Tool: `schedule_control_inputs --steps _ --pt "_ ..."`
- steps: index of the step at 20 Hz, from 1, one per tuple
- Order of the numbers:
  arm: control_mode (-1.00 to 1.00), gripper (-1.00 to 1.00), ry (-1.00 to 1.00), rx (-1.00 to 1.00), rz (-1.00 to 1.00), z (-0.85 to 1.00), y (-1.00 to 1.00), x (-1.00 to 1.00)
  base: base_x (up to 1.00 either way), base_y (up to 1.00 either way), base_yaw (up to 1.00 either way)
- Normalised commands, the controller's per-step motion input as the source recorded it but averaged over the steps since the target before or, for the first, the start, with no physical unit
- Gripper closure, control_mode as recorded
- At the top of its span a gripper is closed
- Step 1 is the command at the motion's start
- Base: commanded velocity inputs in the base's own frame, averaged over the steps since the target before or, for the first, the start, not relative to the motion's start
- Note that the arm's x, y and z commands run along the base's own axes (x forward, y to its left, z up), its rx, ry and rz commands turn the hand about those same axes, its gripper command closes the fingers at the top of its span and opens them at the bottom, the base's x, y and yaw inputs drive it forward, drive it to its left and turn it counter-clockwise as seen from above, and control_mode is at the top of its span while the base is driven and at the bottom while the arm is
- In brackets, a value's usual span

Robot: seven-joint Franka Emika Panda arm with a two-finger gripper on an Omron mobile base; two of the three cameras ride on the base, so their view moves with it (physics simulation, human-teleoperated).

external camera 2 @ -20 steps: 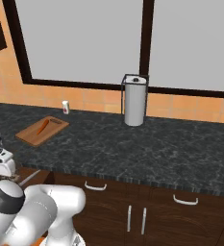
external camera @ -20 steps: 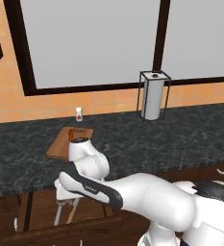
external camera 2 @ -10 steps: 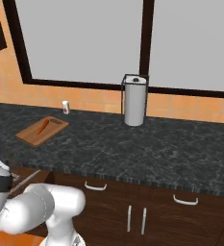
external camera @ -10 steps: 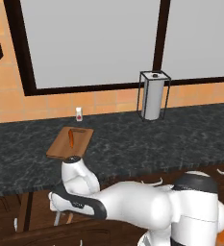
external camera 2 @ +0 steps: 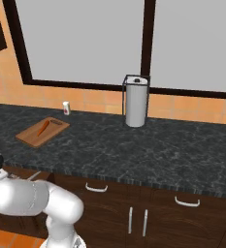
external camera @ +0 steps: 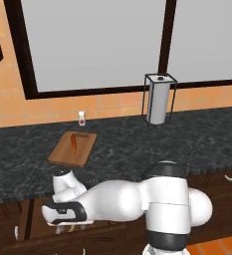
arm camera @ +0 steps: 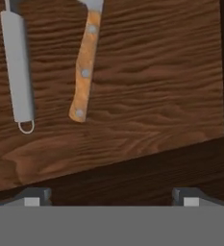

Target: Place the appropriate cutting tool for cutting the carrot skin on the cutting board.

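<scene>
The hand view looks down on the wooden floor of a drawer [arm camera: 147, 96]. The grey metal peeler [arm camera: 17, 67] lies at the upper left, its slim handle ending in a small ring; its head is cut off by the frame's top. Beside it lies the brown-handled knife [arm camera: 84, 72]. My gripper [arm camera: 111, 198] hangs open above the drawer's near edge, with nothing between its fingers, apart from both tools. On the counter the orange carrot [external camera: 74, 143] [external camera 2: 43, 128] lies on the brown cutting board [external camera: 62, 155] [external camera 2: 33, 138].
A paper towel holder [external camera: 159, 99] [external camera 2: 136, 101] stands at the back of the dark stone counter [external camera: 137, 149]. A small white bottle [external camera: 81, 118] [external camera 2: 66, 108] stands just behind the board. Cabinet doors with handles [external camera 2: 97, 188] run below the counter.
The arm has swung lower, from in front of the board at the counter's edge down below it. The board and carrot, hidden behind the arm before, now show fully.
</scene>
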Motion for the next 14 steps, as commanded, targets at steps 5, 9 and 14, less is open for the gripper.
schedule_control_inputs --steps 5,9,14 --pt "-1.0 -1.0 0.11 -0.03 0.01 -0.22 0.16 -0.42 0.0 0.0 0.0" --pt "-1.0 -1.0 0.12 0.0 0.0 0.0 0.12 -0.91 0.0 0.0 0.0" --pt "-1.0 -1.0 0.16 0.01 0.0 0.0 0.11 -1.0 0.0 0.0 0.0"
